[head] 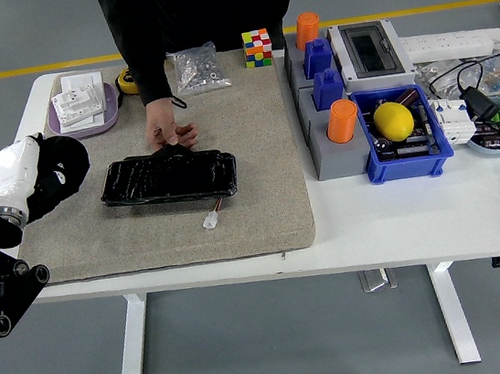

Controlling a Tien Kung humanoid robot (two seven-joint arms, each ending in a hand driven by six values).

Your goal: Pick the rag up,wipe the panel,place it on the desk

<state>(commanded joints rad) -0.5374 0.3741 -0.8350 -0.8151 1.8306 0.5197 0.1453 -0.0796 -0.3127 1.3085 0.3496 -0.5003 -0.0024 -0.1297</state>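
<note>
Fingers (65, 165) of the left hand (50, 174) clutch a black rag (13, 167) over the mat's (257, 168) left edge; a person's hand (169, 135) steadies the black panel (168, 178).

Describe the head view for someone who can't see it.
A left robot hand holds a black rag at a grey mat's left edge, beside a glossy black rectangular panel that a person's hand steadies.

Glossy black panel (168, 177) on rough matt mat (245, 151).
</note>
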